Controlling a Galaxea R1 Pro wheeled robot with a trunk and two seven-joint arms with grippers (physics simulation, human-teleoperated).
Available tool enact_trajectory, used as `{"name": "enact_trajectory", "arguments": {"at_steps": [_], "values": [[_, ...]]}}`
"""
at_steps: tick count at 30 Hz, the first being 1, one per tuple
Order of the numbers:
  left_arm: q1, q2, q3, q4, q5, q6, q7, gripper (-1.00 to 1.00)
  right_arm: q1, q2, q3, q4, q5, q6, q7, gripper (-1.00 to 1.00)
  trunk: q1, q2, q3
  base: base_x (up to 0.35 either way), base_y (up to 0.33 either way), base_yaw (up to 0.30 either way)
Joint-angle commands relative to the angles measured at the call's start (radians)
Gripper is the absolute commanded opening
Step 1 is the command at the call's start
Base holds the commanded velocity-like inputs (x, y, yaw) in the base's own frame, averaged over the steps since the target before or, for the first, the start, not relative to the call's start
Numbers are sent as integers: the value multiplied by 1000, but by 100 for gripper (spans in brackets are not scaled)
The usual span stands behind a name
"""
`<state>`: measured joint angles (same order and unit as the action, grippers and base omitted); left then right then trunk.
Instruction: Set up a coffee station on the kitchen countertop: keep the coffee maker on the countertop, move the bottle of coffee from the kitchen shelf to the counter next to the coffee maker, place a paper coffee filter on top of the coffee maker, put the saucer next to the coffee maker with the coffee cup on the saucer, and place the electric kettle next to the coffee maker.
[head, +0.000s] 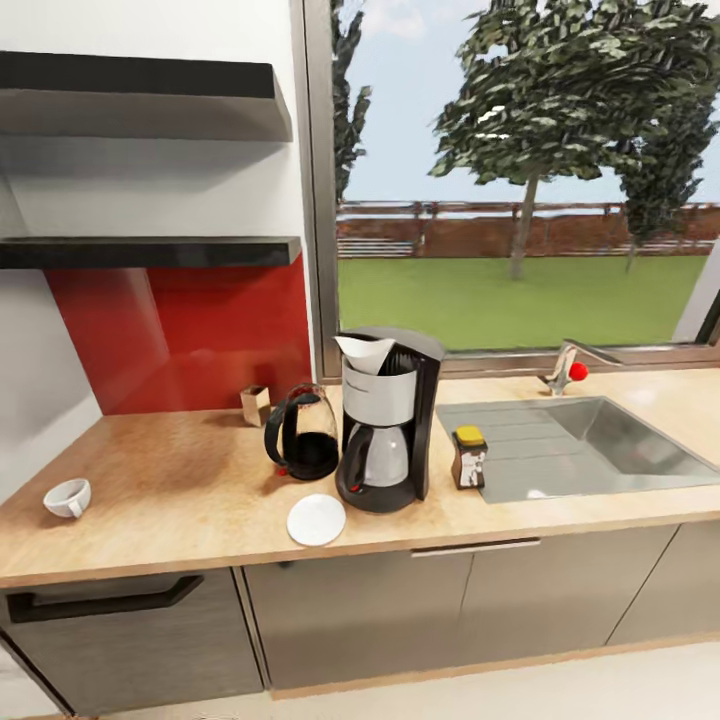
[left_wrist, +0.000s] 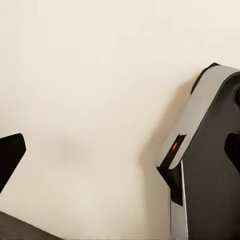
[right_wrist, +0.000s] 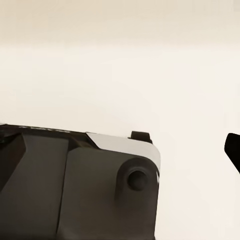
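Note:
On the kitchen countertop (head: 180, 470) the black and silver coffee maker (head: 385, 420) stands upright with the white paper coffee filter (head: 365, 352) resting in its top. The dark glass electric kettle (head: 302, 432) stands close at its left. The white saucer (head: 316, 520) lies bare near the counter's front edge, just in front of the machine. At the coffee maker's right stands the bottle of coffee (head: 469, 457), on the sink's edge. The coffee cup (head: 67, 497) stands upright at the counter's far left. Both kitchen shelf slabs (head: 150, 250) are bare. My left gripper (left_wrist: 120, 155) and right gripper (right_wrist: 120, 155) hang over pale floor, fingers wide apart.
A steel sink (head: 600, 440) with a red-knobbed faucet (head: 570, 365) fills the counter's right part. A small brown box (head: 255, 404) sits by the red backsplash behind the kettle. Grey cabinet fronts run below. Parts of my own grey and black body show in both wrist views.

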<state>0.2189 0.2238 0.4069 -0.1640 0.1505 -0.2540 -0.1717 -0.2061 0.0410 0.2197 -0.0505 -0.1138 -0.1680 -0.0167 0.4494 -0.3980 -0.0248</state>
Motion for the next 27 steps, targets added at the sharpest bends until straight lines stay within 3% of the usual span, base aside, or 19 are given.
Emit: {"name": "enact_trajectory", "arguments": {"at_steps": [1,9,18,22,27], "values": [[0,-1,1,-1,9,15,9,100,-1,0,9,1,-10,-4,-2,100,1,-2,-2,0,0,272],[0,0,0,-1,8,44,37,100,-1,0,9,1,-10,-4,-2,100,1,-2,-6,0,29,272],[-1,2,0,0,9,46,39,100,-1,0,9,1,-10,-4,-2,100,1,-2,-11,0,296,272],[-3,3,0,-1,9,47,40,100,6,-14,8,20,-8,-3,-3,100,1,-2,-14,0,334,271],[-3,8,0,-3,8,44,39,100,70,-40,7,24,-7,-2,-5,100,1,-2,-17,12,338,248]]}}
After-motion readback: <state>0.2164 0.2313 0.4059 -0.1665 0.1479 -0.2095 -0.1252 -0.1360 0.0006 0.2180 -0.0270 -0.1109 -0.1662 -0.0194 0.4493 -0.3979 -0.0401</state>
